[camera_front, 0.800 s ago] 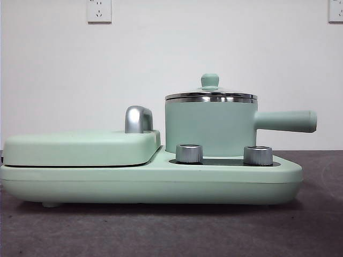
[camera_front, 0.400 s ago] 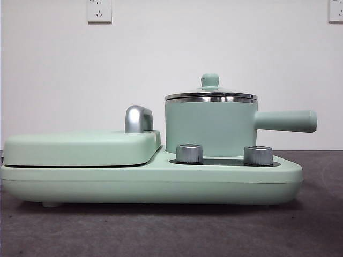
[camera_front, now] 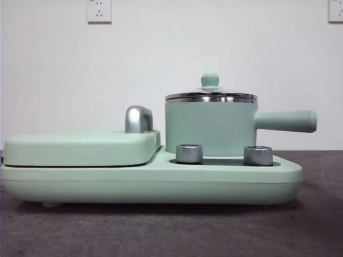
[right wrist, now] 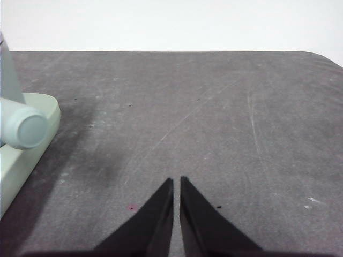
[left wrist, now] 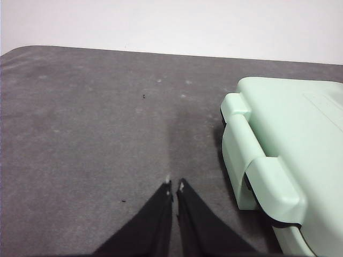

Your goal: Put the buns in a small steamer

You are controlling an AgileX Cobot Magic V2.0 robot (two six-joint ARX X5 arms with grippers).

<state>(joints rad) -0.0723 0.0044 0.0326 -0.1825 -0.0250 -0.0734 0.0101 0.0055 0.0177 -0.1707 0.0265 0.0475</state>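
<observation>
The small steamer [camera_front: 210, 126] sat shut on the cooker base [camera_front: 150, 182] with no buns in sight, and my left end effector [left wrist: 174, 186] and right end effector [right wrist: 176, 182] waited pressed together above the counter [right wrist: 214, 123], so lifting the lid [camera_front: 210, 95] seemed first.

Left gripper [left wrist: 174, 186]: jaws closed, tips nearly touching, holding nothing, hovering low | Right gripper [right wrist: 177, 181]: jaws closed, tips nearly touching, holding nothing, hovering low | Arms: outside front view
</observation>
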